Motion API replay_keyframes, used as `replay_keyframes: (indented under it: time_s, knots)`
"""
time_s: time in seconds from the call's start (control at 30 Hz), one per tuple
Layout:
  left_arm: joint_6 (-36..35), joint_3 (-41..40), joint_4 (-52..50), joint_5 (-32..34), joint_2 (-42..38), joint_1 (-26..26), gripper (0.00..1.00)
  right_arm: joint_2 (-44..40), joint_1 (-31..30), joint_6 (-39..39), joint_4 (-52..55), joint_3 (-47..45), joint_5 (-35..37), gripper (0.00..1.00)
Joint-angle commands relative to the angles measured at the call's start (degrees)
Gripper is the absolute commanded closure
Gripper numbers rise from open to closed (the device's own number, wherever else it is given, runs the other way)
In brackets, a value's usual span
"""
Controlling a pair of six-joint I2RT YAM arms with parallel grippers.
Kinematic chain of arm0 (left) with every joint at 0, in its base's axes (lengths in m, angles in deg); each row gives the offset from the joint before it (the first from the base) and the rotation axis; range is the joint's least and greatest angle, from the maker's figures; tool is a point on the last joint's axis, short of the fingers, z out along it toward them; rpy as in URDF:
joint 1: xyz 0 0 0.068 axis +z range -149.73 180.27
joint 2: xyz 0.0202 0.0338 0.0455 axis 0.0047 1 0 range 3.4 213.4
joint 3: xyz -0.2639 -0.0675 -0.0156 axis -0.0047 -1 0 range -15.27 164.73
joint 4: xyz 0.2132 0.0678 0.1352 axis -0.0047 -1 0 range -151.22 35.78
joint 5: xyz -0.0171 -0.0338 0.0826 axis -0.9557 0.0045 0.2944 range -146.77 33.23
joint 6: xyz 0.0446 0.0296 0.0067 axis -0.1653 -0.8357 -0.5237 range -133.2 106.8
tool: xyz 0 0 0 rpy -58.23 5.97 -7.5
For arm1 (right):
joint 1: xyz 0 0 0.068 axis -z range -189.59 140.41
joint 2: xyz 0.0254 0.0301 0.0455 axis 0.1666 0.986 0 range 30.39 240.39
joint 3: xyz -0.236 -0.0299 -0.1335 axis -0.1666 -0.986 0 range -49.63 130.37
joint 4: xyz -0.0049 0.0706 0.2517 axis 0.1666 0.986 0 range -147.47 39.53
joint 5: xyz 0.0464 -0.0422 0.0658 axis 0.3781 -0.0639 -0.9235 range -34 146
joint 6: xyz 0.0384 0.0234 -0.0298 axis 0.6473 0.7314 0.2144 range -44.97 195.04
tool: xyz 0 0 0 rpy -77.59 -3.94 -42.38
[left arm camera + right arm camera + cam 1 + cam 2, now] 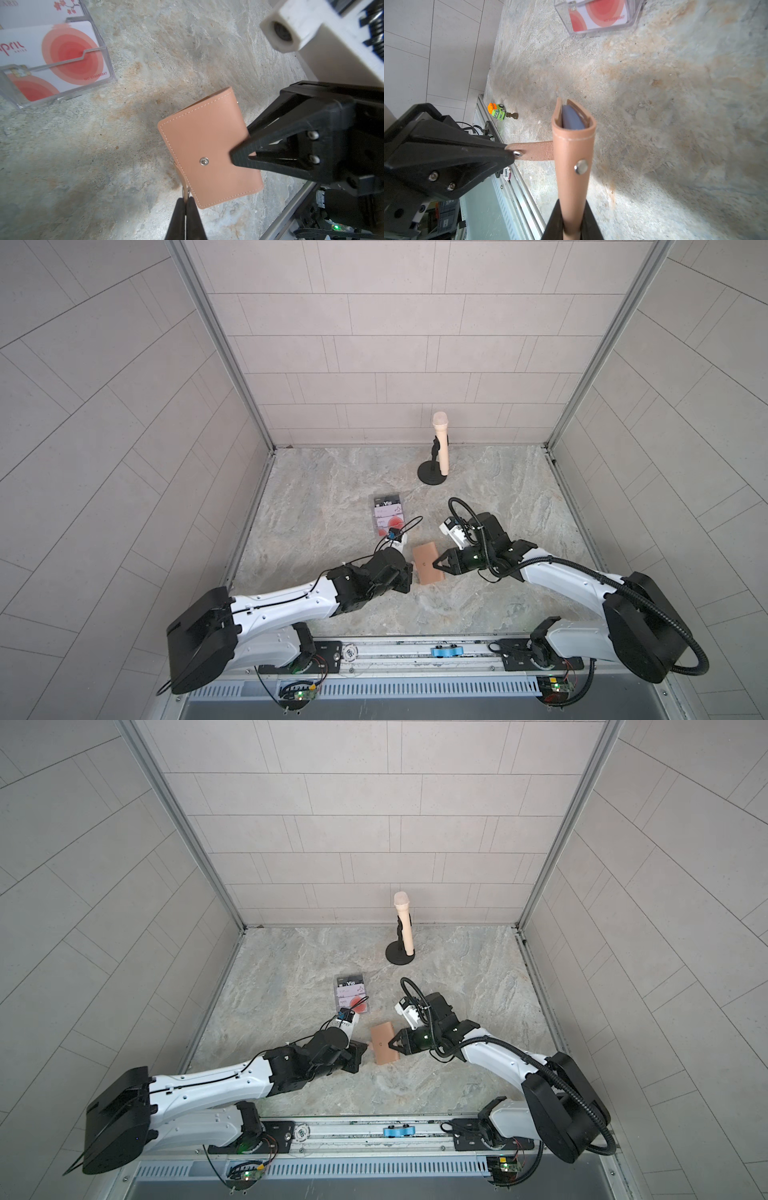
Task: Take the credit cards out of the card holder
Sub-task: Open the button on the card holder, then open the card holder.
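Note:
Both grippers hold the tan-pink card holder point(424, 560) point(382, 1046) just above the table. My right gripper point(572, 205) point(437, 565) is shut on its folded edge. My left gripper point(185, 199) point(411, 569) is shut on its snap tab point(535, 152), pulled out sideways from the body. The covers stand slightly apart, and blue-grey sleeves point(572, 120) show inside. No card shows in them. Three credit cards stand in a clear plastic box point(62, 95): a dark "Vip" one point(388, 503), a pale pink one point(388, 512), and a white one with red circles point(68, 54).
The clear box point(375, 526) lies just beyond my left wrist. A pale microphone point(440, 439) stands on a black stand near the back wall. At the table's front edge are a green toy truck point(497, 111), a poker chip point(506, 173) and a metal rail point(415, 651).

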Motion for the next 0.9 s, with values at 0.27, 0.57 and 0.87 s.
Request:
replay_keyframes:
  time_s: [0.27,0.57,0.87]
  knots:
    - [-1.82,0.1,-0.66,0.99,-7.68,0.44,0.96,-1.82,-0.01,0.71,-1.02,0.33,-3.55,0.95]
    - [-1.34,-3.45,-0.13,3.7,-11.57,1.33,0.66,-6.06,-0.04,2.35,-0.25,2.88,-6.73,1.0]
    - [-2.0,-5.01,5.3,0.21,-11.08,1.96,0.59,-7.3,-0.07,6.19,-3.3,4.43,-9.7,1.0]
